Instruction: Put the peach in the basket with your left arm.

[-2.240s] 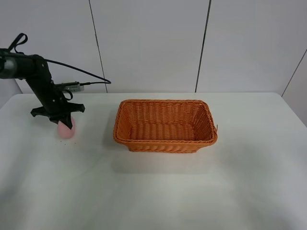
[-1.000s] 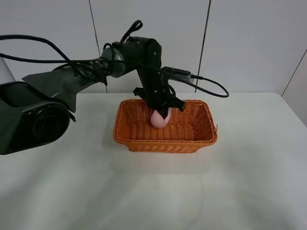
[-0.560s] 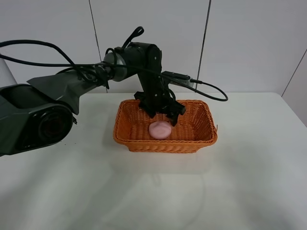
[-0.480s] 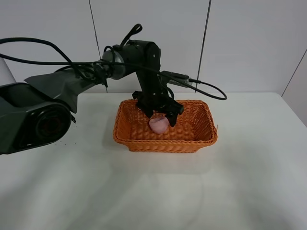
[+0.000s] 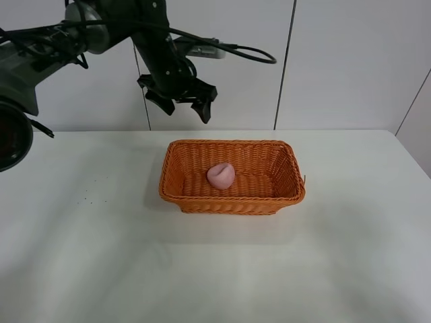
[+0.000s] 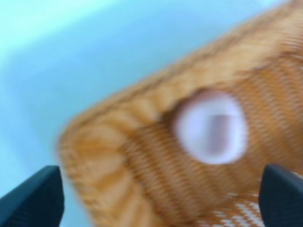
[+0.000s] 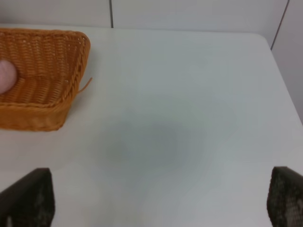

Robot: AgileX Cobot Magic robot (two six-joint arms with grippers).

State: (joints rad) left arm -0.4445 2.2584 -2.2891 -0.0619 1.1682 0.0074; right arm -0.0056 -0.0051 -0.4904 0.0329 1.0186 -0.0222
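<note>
Since half a second ago the left claw point(image 5: 183, 110) has lifted clear, spread and empty, toward the worktop's point(image 5: 101, 256) far edge. The peach point(image 5: 221, 175) lies inside the wicker basket point(image 5: 232, 202). It looks light, soft, easily bruised and prone to roll, so grip it gently across its widest part. The right claw point(image 7: 156, 201) also stands wide apart.

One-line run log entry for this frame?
peach: in basket, ungripped | left gripper: fingers open, empty, raised clear of basket | right gripper: open, empty
</note>
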